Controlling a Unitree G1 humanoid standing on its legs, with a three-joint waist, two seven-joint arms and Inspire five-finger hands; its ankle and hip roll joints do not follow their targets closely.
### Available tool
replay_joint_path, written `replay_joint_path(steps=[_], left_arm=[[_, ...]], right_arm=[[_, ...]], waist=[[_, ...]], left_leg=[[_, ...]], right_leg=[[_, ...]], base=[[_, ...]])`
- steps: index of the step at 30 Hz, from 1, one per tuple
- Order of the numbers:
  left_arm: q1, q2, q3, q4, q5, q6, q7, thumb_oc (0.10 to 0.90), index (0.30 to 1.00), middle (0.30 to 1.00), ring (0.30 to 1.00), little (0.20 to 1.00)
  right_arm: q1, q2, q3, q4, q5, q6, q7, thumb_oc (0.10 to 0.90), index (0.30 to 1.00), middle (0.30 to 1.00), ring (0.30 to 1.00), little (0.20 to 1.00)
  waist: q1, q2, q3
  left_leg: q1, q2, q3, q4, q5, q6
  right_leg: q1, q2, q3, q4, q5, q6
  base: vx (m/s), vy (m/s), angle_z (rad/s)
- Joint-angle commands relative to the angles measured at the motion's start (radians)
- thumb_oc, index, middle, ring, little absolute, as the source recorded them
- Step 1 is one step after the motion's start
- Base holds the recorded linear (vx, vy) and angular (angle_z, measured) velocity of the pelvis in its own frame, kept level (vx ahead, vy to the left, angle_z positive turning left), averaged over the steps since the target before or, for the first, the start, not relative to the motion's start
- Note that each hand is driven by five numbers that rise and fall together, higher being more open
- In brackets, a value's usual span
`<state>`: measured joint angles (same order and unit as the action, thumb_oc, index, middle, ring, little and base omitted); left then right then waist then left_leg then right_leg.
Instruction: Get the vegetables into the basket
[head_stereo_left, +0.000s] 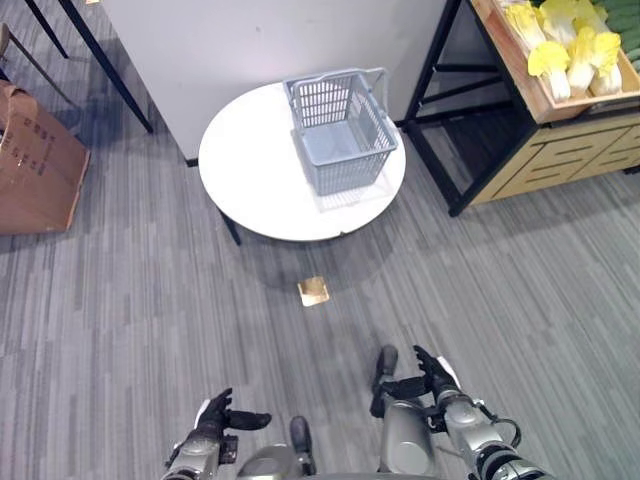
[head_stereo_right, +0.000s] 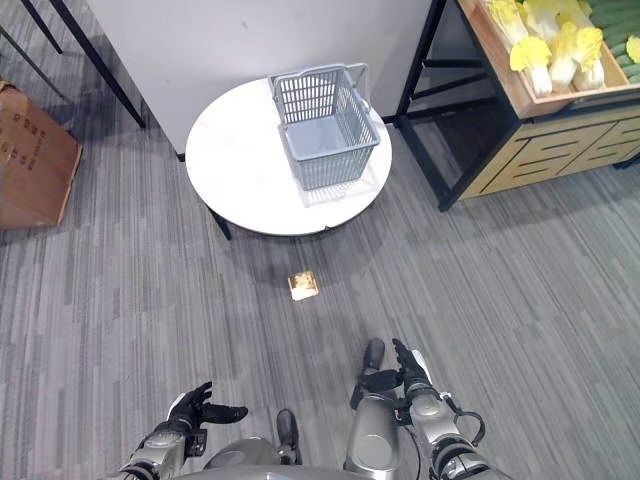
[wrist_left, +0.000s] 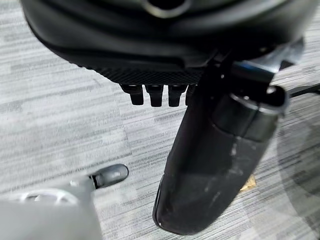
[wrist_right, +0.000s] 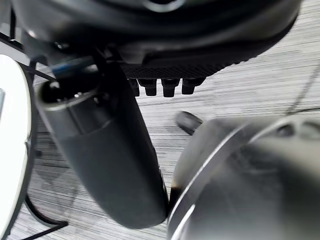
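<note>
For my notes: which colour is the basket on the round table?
Light grey-blue basket, clearest in the left eye view.

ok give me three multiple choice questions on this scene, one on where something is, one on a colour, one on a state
1. Where does the grey plastic basket stand?
A. on the round white table
B. on the floor
C. on the wooden shelf

2. What colour are the leafy vegetables in the wooden crate on the shelf?
A. red
B. yellow and white
C. purple

3. What is the state of the basket?
A. full of vegetables
B. tipped on its side
C. upright and empty

Answers:
1 A, the basket sits on the tabletop, towards its far right part.
2 B, the heads have yellow leaves and white stalks.
3 C, its bare grey bottom shows through the open top. The left hand and right hand hang low and open, holding nothing.
</note>
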<state>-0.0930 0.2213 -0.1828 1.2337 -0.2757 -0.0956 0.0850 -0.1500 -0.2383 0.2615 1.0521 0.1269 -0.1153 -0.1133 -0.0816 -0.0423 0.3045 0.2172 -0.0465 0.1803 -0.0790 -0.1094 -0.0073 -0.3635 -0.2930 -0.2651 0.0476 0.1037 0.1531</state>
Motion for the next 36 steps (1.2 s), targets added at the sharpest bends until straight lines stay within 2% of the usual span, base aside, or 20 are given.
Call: replay_joint_path(steps=[1,4,5,8,9,10,11,12,14,16,19,20,22,24,26,32,36], left_arm=[[0.01,-0.013,0.014,-0.029,0.008,-0.031,-0.011,0.9,1.0,1.0,1.0,1.0],[0.014,-0.022,0.013,-0.024,0.006,-0.032,-0.009,0.9,1.0,1.0,1.0,1.0],[0.018,-0.027,0.015,-0.02,-0.005,-0.032,-0.01,0.9,1.0,1.0,1.0,1.0],[0.021,-0.039,0.014,-0.036,-0.021,-0.034,-0.009,0.9,1.0,1.0,1.0,1.0],[0.019,-0.04,0.011,-0.04,-0.027,-0.035,-0.011,0.9,1.0,1.0,1.0,1.0],[0.013,-0.043,0.003,-0.056,-0.031,-0.039,-0.01,0.9,1.0,1.0,1.0,1.0],[0.008,-0.042,-0.005,-0.076,-0.041,-0.041,-0.011,0.9,1.0,1.0,1.0,1.0],[0.001,-0.044,-0.011,-0.075,-0.042,-0.039,-0.017,0.9,1.0,1.0,1.0,1.0],[-0.011,-0.043,-0.019,-0.084,-0.048,-0.043,-0.014,0.9,1.0,1.0,1.0,1.0],[-0.018,-0.044,-0.033,-0.115,-0.06,-0.046,-0.012,0.9,1.0,1.0,1.0,1.0],[-0.018,-0.039,-0.036,-0.126,-0.063,-0.045,-0.002,0.9,1.0,1.0,1.0,1.0],[-0.016,-0.037,-0.036,-0.129,-0.063,-0.047,0.002,0.9,1.0,1.0,1.0,1.0],[-0.007,-0.037,-0.034,-0.13,-0.069,-0.051,0.009,0.9,1.0,1.0,1.0,1.0],[-0.002,-0.036,-0.035,-0.13,-0.07,-0.05,0.007,0.9,1.0,1.0,1.0,1.0],[0.003,-0.031,-0.029,-0.117,-0.065,-0.047,0.003,0.9,1.0,1.0,1.0,1.0],[-0.013,-0.012,-0.016,-0.102,-0.062,-0.049,0.009,0.9,1.0,1.0,1.0,1.0],[-0.012,-0.008,-0.018,-0.105,-0.056,-0.052,0.012,0.9,1.0,1.0,1.0,1.0]], right_arm=[[0.019,-0.049,0.017,-0.004,0.004,-0.017,-0.015,0.9,1.0,1.0,1.0,1.0],[0.025,-0.051,0.02,0.002,0.006,-0.018,-0.013,0.9,1.0,1.0,1.0,1.0],[0.026,-0.056,0.024,-0.001,0.004,-0.019,-0.007,0.9,1.0,1.0,1.0,1.0],[0.032,-0.074,0.03,-0.024,0.0,-0.024,0.0,0.9,1.0,1.0,1.0,1.0],[0.033,-0.08,0.029,-0.027,0.002,-0.026,-0.002,0.9,1.0,1.0,1.0,1.0],[0.032,-0.087,0.027,-0.023,0.007,-0.032,-0.008,0.9,1.0,1.0,1.0,1.0],[0.032,-0.097,0.022,-0.019,0.013,-0.032,-0.013,0.9,1.0,1.0,1.0,1.0],[0.03,-0.101,0.02,-0.012,0.017,-0.033,-0.015,0.9,1.0,1.0,1.0,1.0],[0.033,-0.111,0.011,0.013,0.021,-0.031,-0.022,0.9,1.0,1.0,1.0,1.0],[0.038,-0.119,-0.006,0.04,0.02,-0.027,-0.029,0.9,1.0,1.0,1.0,1.0],[0.046,-0.128,-0.018,0.047,0.017,-0.018,-0.035,0.9,1.0,1.0,1.0,1.0],[0.05,-0.128,-0.018,0.049,0.013,-0.017,-0.036,0.9,1.0,1.0,1.0,1.0],[0.061,-0.13,-0.02,0.051,0.003,-0.017,-0.04,0.9,1.0,1.0,1.0,1.0],[0.065,-0.129,-0.019,0.053,0.0,-0.017,-0.039,0.9,1.0,1.0,1.0,1.0],[0.071,-0.117,-0.019,0.054,-0.013,-0.016,-0.037,0.9,1.0,1.0,1.0,1.0],[0.053,-0.086,-0.024,0.04,-0.014,-0.014,-0.05,0.9,1.0,1.0,1.0,1.0],[0.047,-0.074,-0.017,0.034,-0.015,-0.012,-0.048,0.9,1.0,1.0,1.0,1.0]], waist=[[-0.029,0.014,0.012],[-0.026,0.018,-0.001],[-0.031,0.027,-0.009],[-0.036,0.045,-0.015],[-0.035,0.046,-0.013],[-0.034,0.05,-0.007],[-0.033,0.045,-0.002],[-0.033,0.037,0.001],[-0.034,0.029,0.01],[-0.021,0.026,0.025],[-0.006,0.026,0.024],[-0.002,0.031,0.02],[0.023,0.048,0.019],[0.03,0.049,0.019],[0.026,0.052,0.011],[0.027,0.026,0.022],[0.033,0.014,0.019]], left_leg=[[0.001,0.11,-0.007,0.132,-0.101,-0.024],[0.012,0.129,-0.014,0.158,-0.098,-0.037],[0.012,0.153,-0.027,0.179,-0.079,-0.054],[-0.011,0.199,-0.053,0.262,-0.007,-0.085],[-0.024,0.206,-0.058,0.288,0.024,-0.09],[-0.058,0.231,-0.067,0.369,0.077,-0.104],[-0.103,0.234,-0.074,0.455,0.104,-0.107],[-0.13,0.229,-0.079,0.49,0.116,-0.102],[-0.167,0.25,-0.032,0.522,0.141,-0.094],[-0.224,0.243,-0.008,0.483,0.108,-0.088],[-0.282,0.247,0.032,0.274,0.077,-0.081],[-0.297,0.252,0.033,0.22,0.097,-0.088],[-0.35,0.269,0.004,0.129,0.191,-0.113],[-0.35,0.27,-0.01,0.125,0.198,-0.118],[-0.306,0.245,-0.001,0.123,0.148,-0.099],[-0.263,0.184,0.066,0.117,0.087,-0.046],[-0.251,0.162,0.077,0.116,0.064,-0.031]], right_leg=[[0.095,0.006,0.053,0.032,0.085,0.039],[0.113,0.016,0.042,0.058,0.067,0.019],[0.106,0.031,0.034,0.093,0.046,0.0],[0.113,0.061,0.014,0.15,-0.023,-0.044],[0.122,0.068,0.012,0.15,-0.035,-0.054],[0.138,0.084,0.005,0.152,-0.061,-0.078],[0.155,0.091,0.003,0.147,-0.078,-0.094],[0.169,0.09,0.001,0.14,-0.087,-0.106],[0.219,0.094,-0.008,0.114,-0.107,-0.122],[0.266,0.087,-0.021,0.082,-0.113,-0.112],[0.302,0.084,-0.008,0.059,-0.129,-0.082],[0.304,0.087,0.001,0.059,-0.133,-0.078],[0.337,0.099,0.028,0.055,-0.15,-0.07],[0.347,0.099,0.039,0.064,-0.157,-0.069],[0.338,0.092,0.068,0.102,-0.16,-0.054],[0.311,0.037,0.115,0.106,-0.092,-0.01],[0.315,0.015,0.116,0.082,-0.05,0.01]], base=[[0.37,-0.158,0.49],[0.24,-0.157,0.46],[0.23,-0.242,0.25],[0.26,-0.291,0.05],[0.21,-0.287,-0.14],[0.19,-0.295,0.0],[0.19,-0.296,0.23],[0.17,-0.229,0.29],[0.18,-0.178,0.16],[0.19,-0.088,0.33],[0.22,0.067,0.19],[0.24,0.127,-0.1],[0.27,0.145,-0.39],[0.2,0.13,-0.61],[0.21,0.229,-0.77],[0.08,0.21,-0.25],[0.03,0.152,-0.03]])
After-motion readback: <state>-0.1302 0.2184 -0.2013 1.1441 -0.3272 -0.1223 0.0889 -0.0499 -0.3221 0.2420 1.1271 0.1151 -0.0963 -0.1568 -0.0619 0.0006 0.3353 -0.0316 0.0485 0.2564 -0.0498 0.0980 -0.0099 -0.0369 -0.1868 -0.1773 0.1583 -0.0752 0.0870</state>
